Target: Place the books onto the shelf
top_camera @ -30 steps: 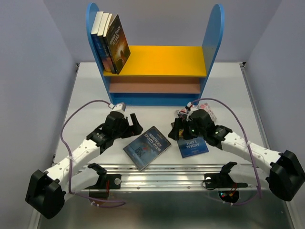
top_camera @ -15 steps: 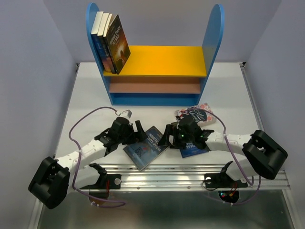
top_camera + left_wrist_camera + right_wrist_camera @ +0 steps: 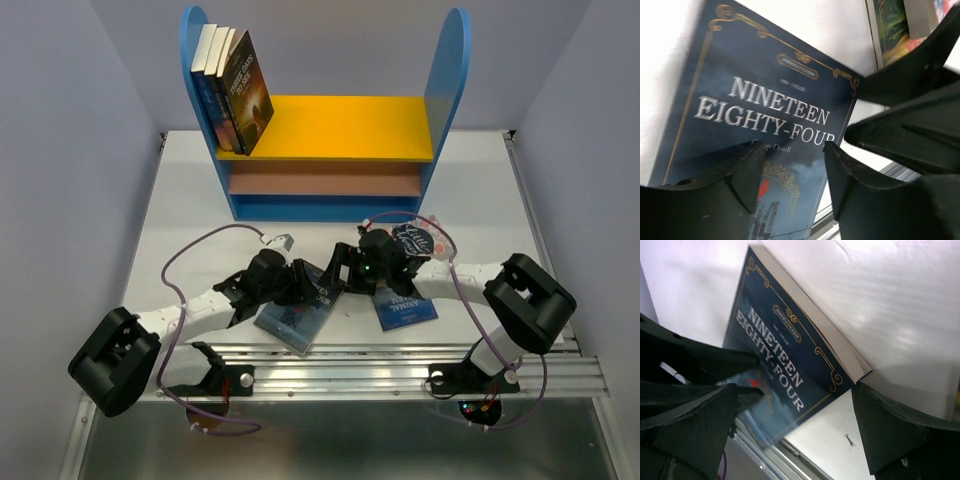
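At the near edge, a ribbed metal rail (image 3: 400, 365) carries both arm bases, with grey floor below it. Beyond it lies a pale, glossy white table (image 3: 180, 200), which shows soft glare in the wrist views.

The nearest book is Nineteen Eighty-Four (image 3: 295, 318), a dark blue paperback with gold scrollwork, lying cover-up at an angle just past the rail. The left gripper (image 3: 795, 150) sits over its cover with its jaws partly apart and the title visible in the gap (whether the tips touch the cover cannot be told). The right gripper (image 3: 795, 387) faces it from the other side with its jaws spread wide, and the book's far corner and pale page edge lie between them. It pinches nothing.

To the right, a blue book titled Animal Farm (image 3: 408, 310) lies flat, partly under the right arm. A third book (image 3: 428, 232), dark with a pinkish corner, lies just behind it. Purple cables (image 3: 190, 255) loop over the table.

Farther back stands the shelf (image 3: 445, 70). A few shelved books (image 3: 235, 90) lean against the left panel on its yellow board. Plain lilac-grey walls (image 3: 60, 150) close in on three sides.
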`<control>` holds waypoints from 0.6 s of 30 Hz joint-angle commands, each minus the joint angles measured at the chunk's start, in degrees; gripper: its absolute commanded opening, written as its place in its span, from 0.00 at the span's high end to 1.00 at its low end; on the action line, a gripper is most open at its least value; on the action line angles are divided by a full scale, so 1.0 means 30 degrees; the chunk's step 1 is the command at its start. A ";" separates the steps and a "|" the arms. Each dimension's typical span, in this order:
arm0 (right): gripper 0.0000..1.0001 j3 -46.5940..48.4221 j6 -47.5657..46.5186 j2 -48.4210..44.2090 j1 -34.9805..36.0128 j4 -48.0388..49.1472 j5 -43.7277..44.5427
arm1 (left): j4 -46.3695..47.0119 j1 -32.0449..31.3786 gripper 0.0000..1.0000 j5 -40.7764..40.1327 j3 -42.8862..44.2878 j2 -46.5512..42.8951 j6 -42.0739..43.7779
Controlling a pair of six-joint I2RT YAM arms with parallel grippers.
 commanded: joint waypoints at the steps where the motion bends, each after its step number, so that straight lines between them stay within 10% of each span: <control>1: 0.00 0.2646 -0.0678 0.0606 0.0084 0.1806 -0.0068 | -0.0998 -0.0719 0.45 0.0603 -0.0586 0.1027 -0.0221; 12: 0.02 0.3882 -0.1438 0.1193 0.0084 0.1806 -0.3436 | -0.0499 -0.0984 0.70 0.0222 -0.0615 0.1498 -0.1100; 18: 0.21 0.3883 -0.2899 0.2538 0.0084 0.1835 -0.4727 | -0.0382 -0.0984 0.71 -0.0071 -0.0557 0.1907 -0.1101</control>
